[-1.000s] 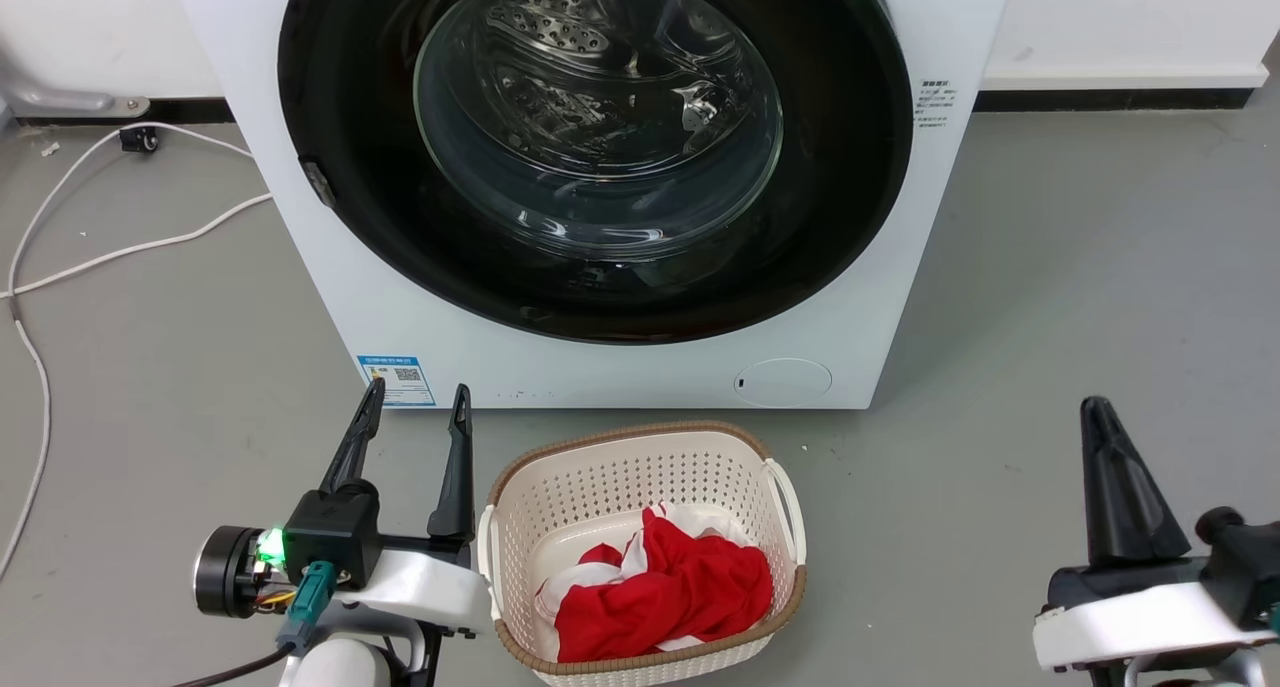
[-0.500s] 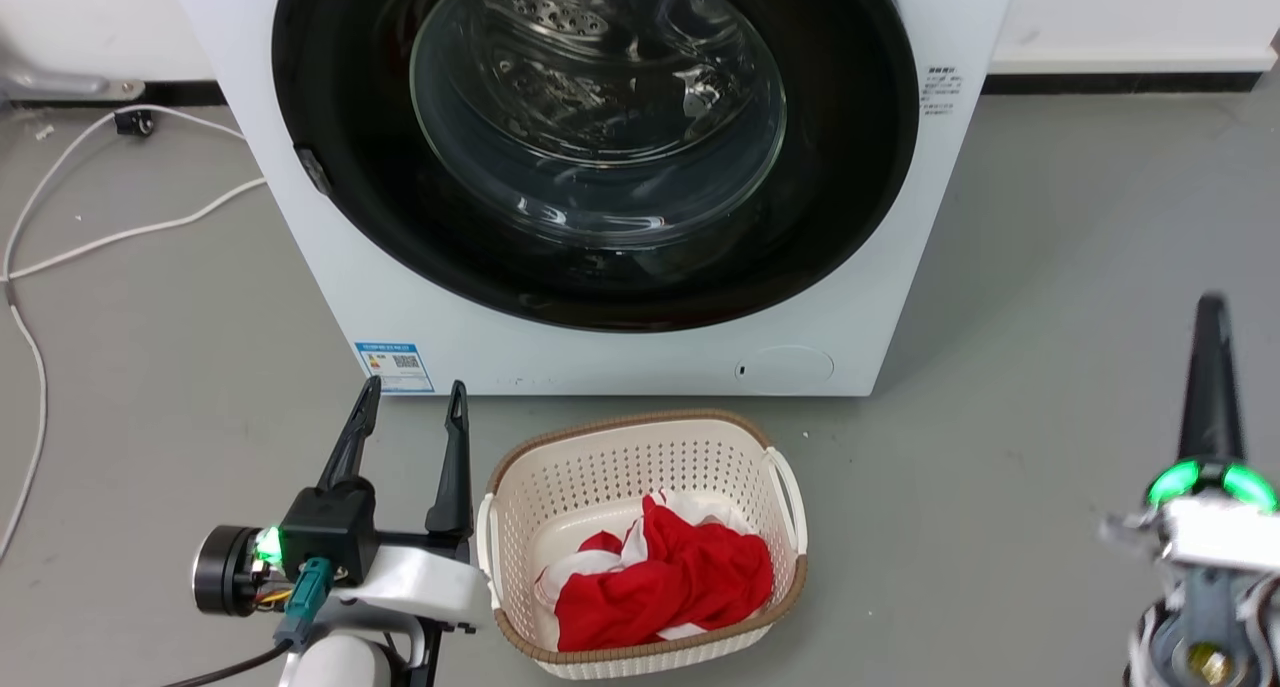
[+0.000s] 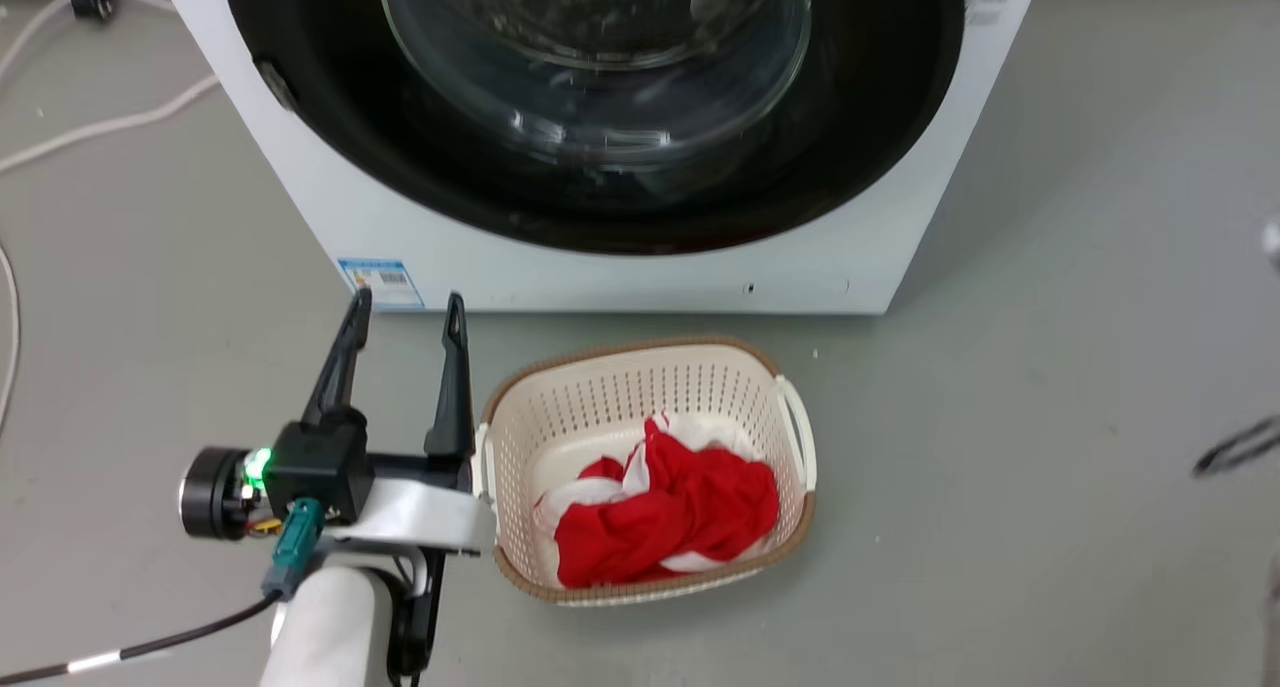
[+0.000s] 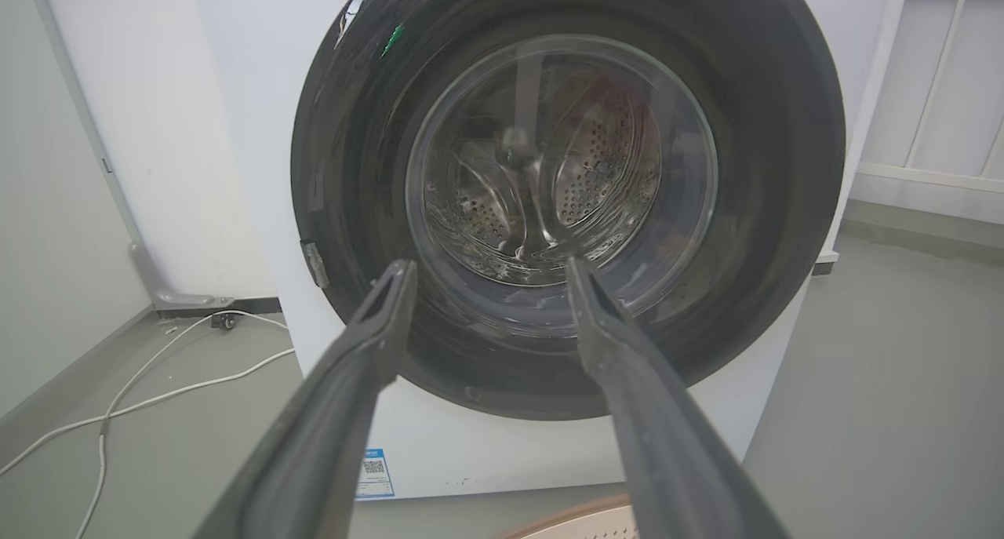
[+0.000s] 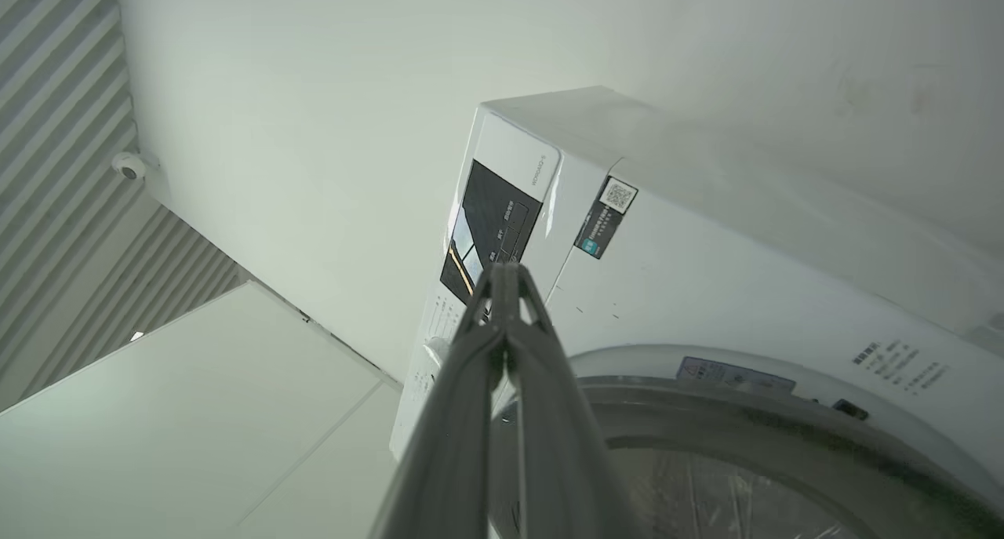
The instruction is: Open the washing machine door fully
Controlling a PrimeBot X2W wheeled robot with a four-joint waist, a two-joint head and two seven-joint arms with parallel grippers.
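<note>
My right gripper point(image 5: 506, 276) has swung up since a second ago, jaws together. Left gripper point(image 3: 407, 307) hangs at 7 o'clock, jaws apart. The washing machine door point(image 3: 595, 97) sits slightly ajar at 12 o'clock.

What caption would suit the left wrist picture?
Left gripper, fingers apart, aimed at the slightly open washing machine door, steel drum visible through it.
</note>
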